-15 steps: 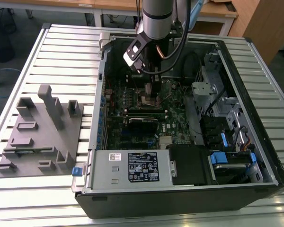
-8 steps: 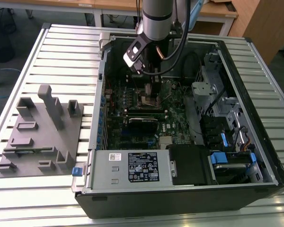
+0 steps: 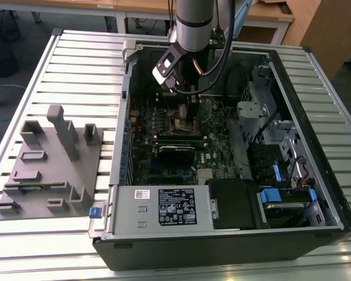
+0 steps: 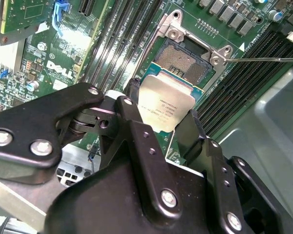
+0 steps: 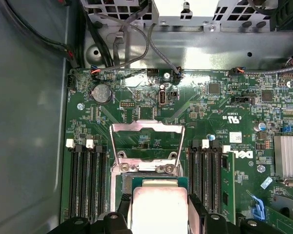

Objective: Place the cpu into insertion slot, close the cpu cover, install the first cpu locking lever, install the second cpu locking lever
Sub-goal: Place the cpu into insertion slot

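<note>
Okay, slatted metal bench (image 3: 76,64) carries an open computer case (image 3: 316,228) lying on its side, with a grey fixture block (image 3: 52,164) well off from the fingers, at the exterior view's left. The arm (image 3: 193,23) comes down into the case. A white-labelled power-supply box (image 3: 164,208) sits at the case edge, well apart from the fingers. The green motherboard (image 5: 219,112) lies under the fingers. Black memory slots (image 5: 85,175) run along both sides of the fingers. The cpu cover (image 5: 146,127) stands hinged up and open just beyond the fingertips, its window showing board behind it. The socket (image 4: 183,61) is uncovered, its pin field exposed just past the fingertips. The fingers (image 4: 195,127) are narrow, clamped on two opposite edges of the cpu (image 4: 166,100), which shows in both wrist views (image 5: 158,207), silver top facing the cameras. The cpu sits over the near edge of the socket; can't tell whether it touches. A thin lever (image 4: 268,59) juts out sideways from the socket's far corner, clear of the fingers.
</note>
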### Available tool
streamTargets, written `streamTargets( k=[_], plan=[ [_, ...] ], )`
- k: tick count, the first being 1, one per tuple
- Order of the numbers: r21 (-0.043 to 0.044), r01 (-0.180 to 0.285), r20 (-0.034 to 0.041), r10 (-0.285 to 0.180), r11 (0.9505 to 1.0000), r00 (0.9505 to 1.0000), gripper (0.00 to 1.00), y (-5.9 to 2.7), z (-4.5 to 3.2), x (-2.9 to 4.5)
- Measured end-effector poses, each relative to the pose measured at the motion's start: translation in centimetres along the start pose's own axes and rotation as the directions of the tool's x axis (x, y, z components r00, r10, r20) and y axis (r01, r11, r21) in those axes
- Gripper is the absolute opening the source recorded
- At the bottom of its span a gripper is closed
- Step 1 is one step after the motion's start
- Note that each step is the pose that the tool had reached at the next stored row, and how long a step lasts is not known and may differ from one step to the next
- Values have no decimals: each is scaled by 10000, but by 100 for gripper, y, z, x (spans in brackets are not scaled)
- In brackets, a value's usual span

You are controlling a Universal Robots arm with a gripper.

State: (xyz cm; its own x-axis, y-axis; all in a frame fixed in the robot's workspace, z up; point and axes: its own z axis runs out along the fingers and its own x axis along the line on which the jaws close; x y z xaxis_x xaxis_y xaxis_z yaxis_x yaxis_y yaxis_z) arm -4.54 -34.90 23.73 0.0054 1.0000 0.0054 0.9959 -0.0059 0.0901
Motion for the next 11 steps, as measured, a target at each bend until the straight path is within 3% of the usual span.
streamTargets(
  k=[11],
  plan=[
    [2, -1, 3, 1, 10000, 10000, 54, -27, 45, 28]
  ],
)
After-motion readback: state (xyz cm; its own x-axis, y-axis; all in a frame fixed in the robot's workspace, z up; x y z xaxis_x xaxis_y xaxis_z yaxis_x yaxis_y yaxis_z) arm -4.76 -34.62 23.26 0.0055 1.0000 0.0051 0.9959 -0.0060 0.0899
